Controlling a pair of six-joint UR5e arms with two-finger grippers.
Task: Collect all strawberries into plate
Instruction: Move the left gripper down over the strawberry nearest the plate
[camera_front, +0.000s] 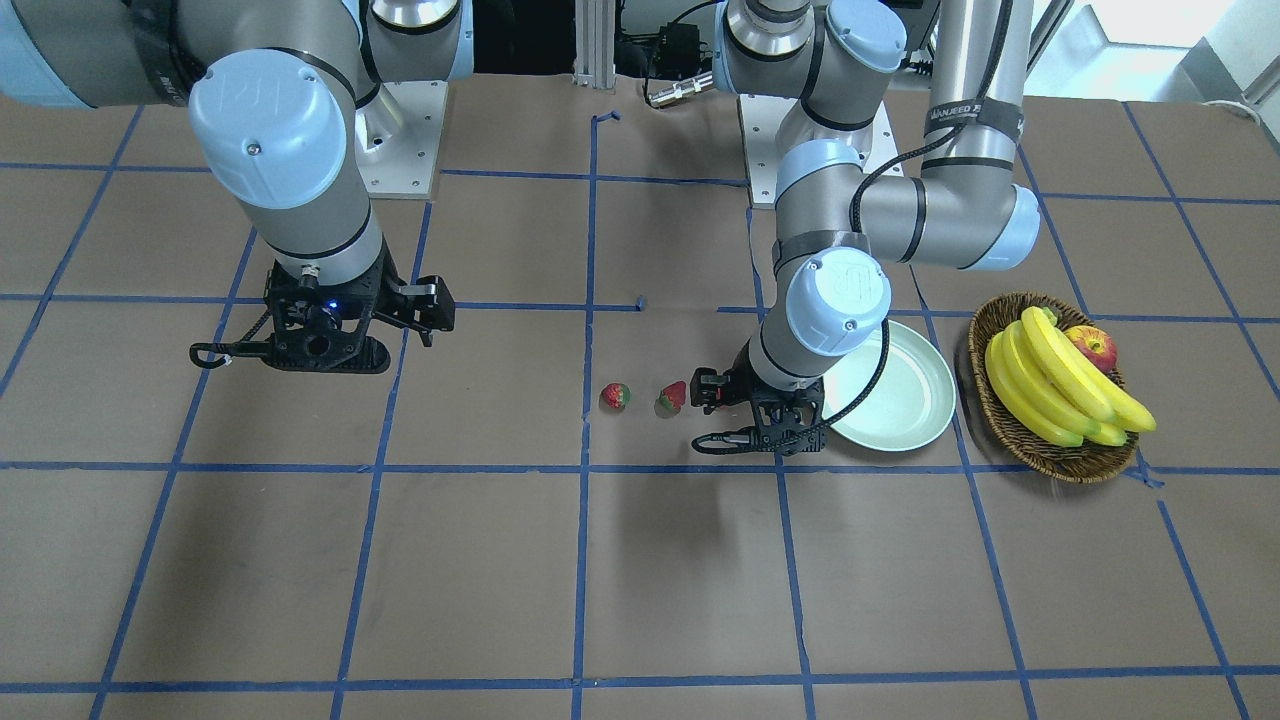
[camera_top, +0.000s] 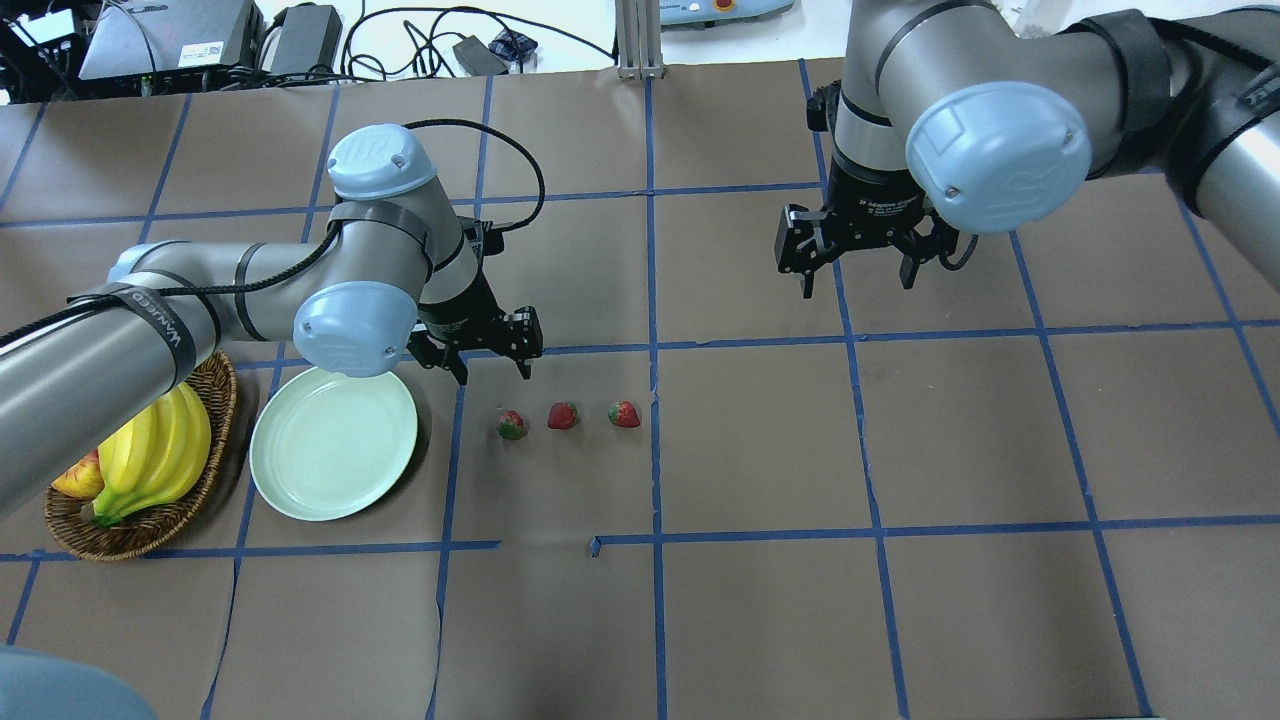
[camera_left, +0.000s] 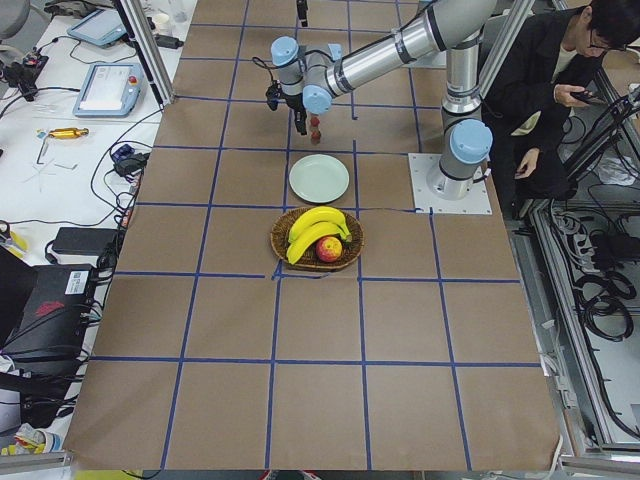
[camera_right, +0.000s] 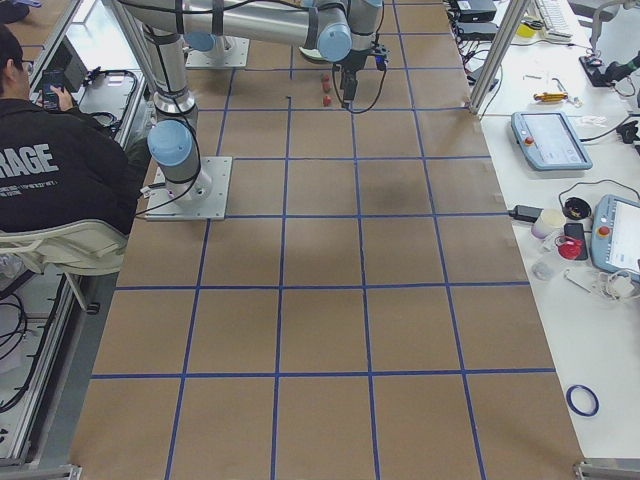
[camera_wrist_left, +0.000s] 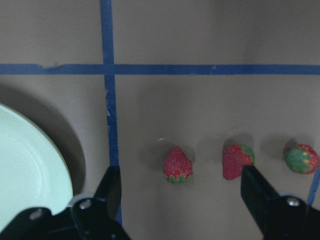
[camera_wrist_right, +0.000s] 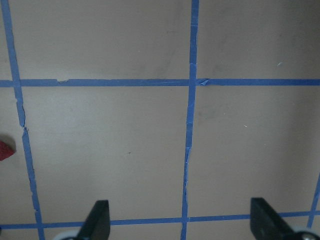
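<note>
I'm hovering the left gripper (camera_top: 495, 370), jaws apart, by three strawberries (camera_top: 563, 415) lying in a row near the plate (camera_top: 333, 443). They're sitting close, so I'm risking bumping a neighbour; right gripper (camera_top: 855, 285) is spread too.

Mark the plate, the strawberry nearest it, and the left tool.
plate (camera_top: 330, 450): overhead view, bare centre.
strawberry nearest the plate (camera_top: 512, 426): overhead view, its body.
left tool (camera_top: 495, 377): overhead view, midway between its fingertips.
</note>
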